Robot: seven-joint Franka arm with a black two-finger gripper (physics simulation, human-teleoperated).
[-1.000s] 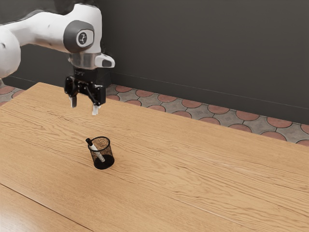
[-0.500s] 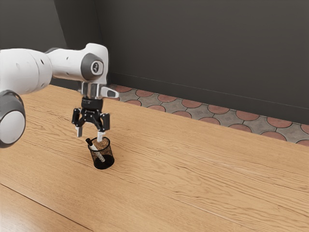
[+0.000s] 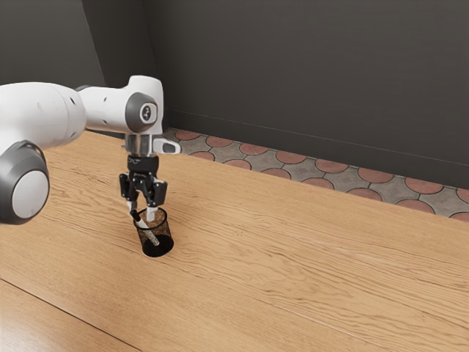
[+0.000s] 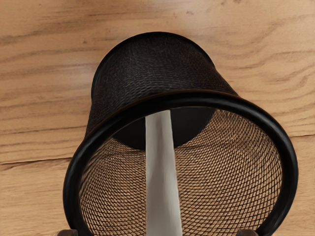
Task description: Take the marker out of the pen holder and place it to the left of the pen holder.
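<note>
End effector (image 3: 143, 213) lower, spread | marker (image 3: 148, 231): white, black-ended, slanting inside pen holder (image 4: 152, 69)

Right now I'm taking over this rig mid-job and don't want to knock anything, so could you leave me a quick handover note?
Gripper: open, low over the mouth of the pen holder, with its fingers on either side of the marker's upper part.
Marker: white with a black cap, leaning inside the holder, cap end up at the rim.
Pen holder: round, black mesh, upright on the light wooden table.
Done: the gripper is lined up around the marker.
Left: close on the marker, lift it clear of the rim, lay it to the left of the holder, let go.
</note>
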